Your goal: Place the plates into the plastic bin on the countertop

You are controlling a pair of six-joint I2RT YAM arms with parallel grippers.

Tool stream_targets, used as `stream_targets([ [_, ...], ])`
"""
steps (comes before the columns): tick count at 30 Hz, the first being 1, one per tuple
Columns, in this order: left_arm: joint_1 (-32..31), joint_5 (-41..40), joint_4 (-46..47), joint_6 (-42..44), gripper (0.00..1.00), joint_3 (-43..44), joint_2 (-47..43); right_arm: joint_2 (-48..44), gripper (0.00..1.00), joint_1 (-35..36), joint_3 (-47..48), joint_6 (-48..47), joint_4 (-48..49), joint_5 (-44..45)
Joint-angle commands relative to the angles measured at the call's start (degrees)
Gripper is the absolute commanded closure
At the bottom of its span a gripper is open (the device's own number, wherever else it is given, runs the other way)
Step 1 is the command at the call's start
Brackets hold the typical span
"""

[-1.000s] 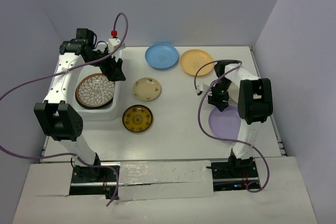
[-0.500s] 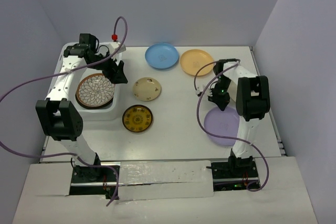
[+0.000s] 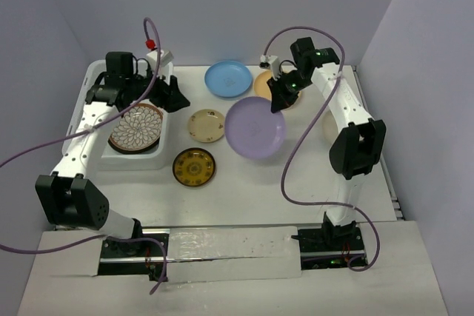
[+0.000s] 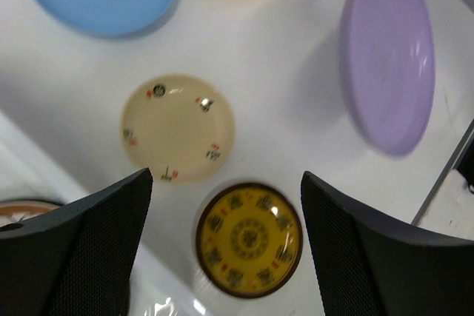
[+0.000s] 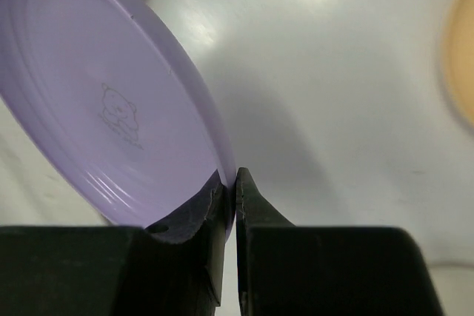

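My right gripper (image 3: 277, 103) is shut on the rim of the lavender plate (image 3: 255, 127), which hangs tilted above the middle of the countertop (image 3: 244, 175). In the right wrist view the fingers pinch the lavender plate's (image 5: 96, 101) edge at the right gripper (image 5: 235, 183). The left gripper (image 3: 175, 97) hovers open and holds nothing at the right wall of the plastic bin (image 3: 164, 155), where a brown-white floral plate (image 3: 135, 127) lies. On the counter rest a cream plate (image 3: 207, 125), a dark gold-patterned plate (image 3: 194, 167), a blue plate (image 3: 228, 78) and an orange plate (image 3: 261, 83) partly behind the right gripper. The left gripper (image 4: 226, 179) looks down on the gold plate (image 4: 249, 238).
Pale lilac walls (image 3: 415, 72) close in the counter at the back and both sides. Purple cables (image 3: 296, 160) loop off both arms over the surface. The right arm's elbow (image 3: 358, 146) stands at the right side.
The right gripper shut on the lavender plate at the right front, lifted it and carried it left and back to mid-table. The left gripper barely moved and still hovers at the bin's right wall.
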Motion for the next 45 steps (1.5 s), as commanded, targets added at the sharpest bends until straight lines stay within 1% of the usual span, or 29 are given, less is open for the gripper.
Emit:
stream_targets([
  [1, -4.61, -5.66, 9.28, -9.04, 0.11, 0.3, -1.44, -6.3, 1.0, 5.05, -5.73, 25.41, 12.42, -8.28],
  [4, -9.05, -10.98, 8.69, -9.08, 0.12, 2.76, 0.21, -9.3, 1.0, 8.46, -10.22, 36.05, 20.19, -6.5],
  [6, -10.78, -12.16, 7.46, -9.08, 0.13, 3.91, 2.15, -9.35, 1.0, 9.41, -10.32, 40.49, 21.14, -5.38],
  [9, -12.83, -14.09, 5.27, -8.83, 0.17, 5.49, 4.35, -8.99, 1.0, 11.05, -9.64, 43.08, 21.48, -4.65],
  [12, -13.69, -14.65, 3.78, -7.92, 0.22, 5.7, 5.12, -10.32, 1.0, 11.32, -10.83, 44.36, 23.21, -3.14],
  [15, -13.88, -14.07, 2.8, -7.44, 0.34, 5.48, 5.72, -11.67, 1.0, 11.37, -12.31, 44.66, 24.64, -1.87],
  [16, -13.96, -14.4, 2.27, -7.17, 0.41, 5.49, 6.08, -11.99, 1.0, 11.38, -12.5, 44.74, 24.91, -1.69],
  [18, -13.96, -14.91, 1.45, -6.83, 0.57, 5.43, 6.33, -12.5, 1.0, 11.32, -13.03, 44.84, 25.35, -1.36],
  [22, -13.96, -15.45, 1.46, -6.54, 0.96, 4.37, 5.85, -14.22, 1.0, 11.32, -14.81, 44.07, 25.85, -0.68],
  [23, -13.96, -15.73, 1.6, -6.61, 0.99, 4.15, 5.51, -14.36, 1.0, 11.32, -15.23, 43.86, 25.78, -0.61],
  [25, -13.74, -15.45, 1.83, -6.48, 1.0, 3.77, 5.05, -14.7, 1.0, 11.24, -15.62, 43.65, 25.5, -0.56],
  [27, -12.91, -14.8, 1.71, -6.79, 1.0, 3.86, 4.92, -14.56, 0.9, 11.24, -15.86, 43.13, 24.81, -0.95],
  [28, -12.64, -14.25, 1.64, -6.99, 1.0, 4.02, 4.89, -14.56, 0.87, 11.1, -15.95, 43.12, 24.64, -1.05],
  [29, -11.38, -12.98, 1.46, -7.51, 1.0, 4.48, 4.88, -14.59, 0.81, 10.72, -16.17, 43.17, 24.32, -1.45],
  [30, -8.95, -10.88, 1.24, -8.05, 1.0, 5.06, 5.02, -14.65, 0.71, 10.19, -16.61, 43.35, 24.19, -2.19],
  [31, -7.5, -10.68, 1.01, -8.18, 1.0, 5.57, 5.1, -14.68, 0.68, 9.6, -16.7, 43.68, 24.21, -2.93],
  [32, -5.3, -9.56, 0.46, -8.02, 1.0, 6.53, 5.1, -14.91, 0.5, 8.58, -17.23, 43.94, 24.36, -3.85],
  [33, -4.06, -9.8, 0.03, -7.84, 1.0, 7.31, 5.18, -14.92, 0.38, 8.04, -17.23, 44.44, 24.27, -3.93],
  [34, -2.45, -9.87, -0.24, -7.59, 1.0, 8.21, 5.11, -15.2, 0.3, 7.24, -17.24, 44.53, 24.19, -3.85],
  [36, 3.44, -9.03, -1.36, -7.59, 1.0, 11.39, 5.89, -16.56, 0.19, 4.05, -17.63, 44.55, 24.32, -3.76],
  [38, 7.41, -9.2, -2.57, -6.79, 1.0, 14.9, 6.7, -17.79, 0.15, 1.32, -18.67, 44.51, 24.79, -3.23],
  [40, 13.13, -10.49, -3.3, -5.37, 1.0, 16.7, 7.78, -19.45, 0.14, -3.23, -19.96, 42.39, 24.3, -3.91],
  [41, 14.52, -11.42, -3.33, -4.09, 1.0, 17.26, 8.02, -19.91, 0.13, -4.56, -20.28, 41.37, 23.36, -3.93],
  [42, 16.85, -13.33, -3.5, -2.87, 1.0, 17.56, 8.73, -20.47, 0.09, -6.47, -20.76, 39.34, 22.3, -4.39],
  [43, 17.99, -14.22, -3.65, -1.24, 1.0, 17.56, 8.98, -21.26, 0.02, -9.2, -21.47, 36.22, 20.74, -4.44],
  [44, 19.21, -14.83, -3.56, -0.53, 1.0, 17.47, 9.44, -21.7, 0.01, -10.7, -22.0, 34.61, 19.94, -3.89],
  [45, 21.77, -15.42, -3.39, 0.08, 1.0, 17.21, 10.22, -22.14, 0.01, -11.94, -22.45, 32.96, 19.17, -2.9],
])
